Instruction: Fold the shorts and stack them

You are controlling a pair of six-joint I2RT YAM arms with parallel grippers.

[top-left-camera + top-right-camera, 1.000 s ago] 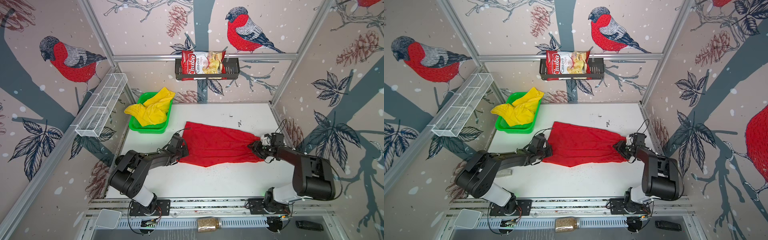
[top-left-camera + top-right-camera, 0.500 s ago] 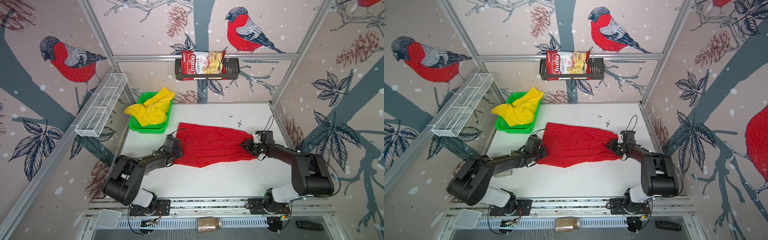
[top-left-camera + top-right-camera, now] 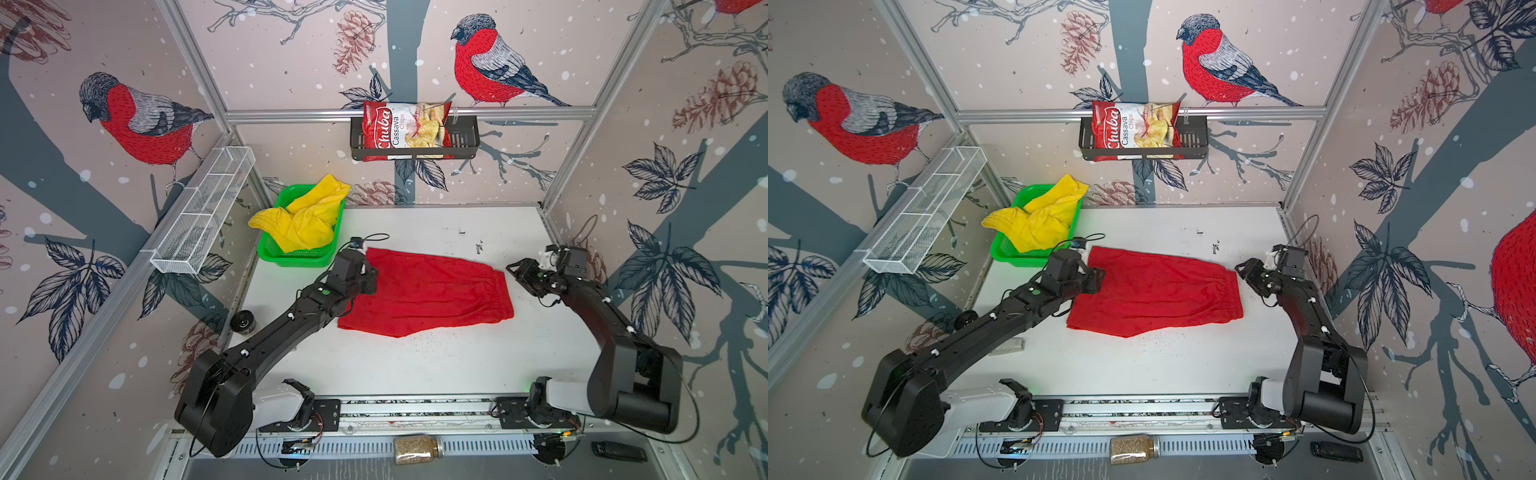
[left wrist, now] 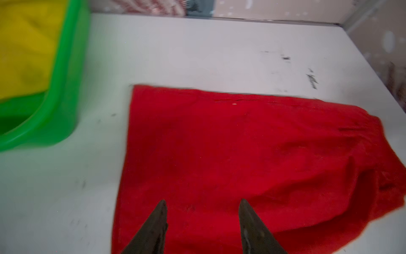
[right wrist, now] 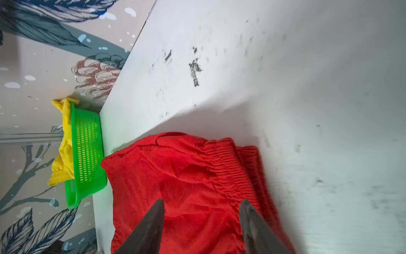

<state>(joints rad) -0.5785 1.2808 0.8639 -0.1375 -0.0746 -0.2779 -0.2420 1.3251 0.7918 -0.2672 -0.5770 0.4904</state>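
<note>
The red shorts lie flat on the white table, waistband to the right. My left gripper hovers over their left edge, open, with only red cloth below its fingers. My right gripper stands open just off the waistband end, apart from the cloth; in its wrist view the gathered waistband lies under the gripper. The yellow shorts lie crumpled in the green basket at the back left.
A white wire rack hangs on the left wall and a black wall basket with a chips bag on the back wall. A small jar with a black lid sits at the table's left edge. A jar lies at the front rail.
My left gripper has opened and let go of the red shorts' left edge. The right gripper has drawn back to the right, off the waistband. The shorts now lie flat.
</note>
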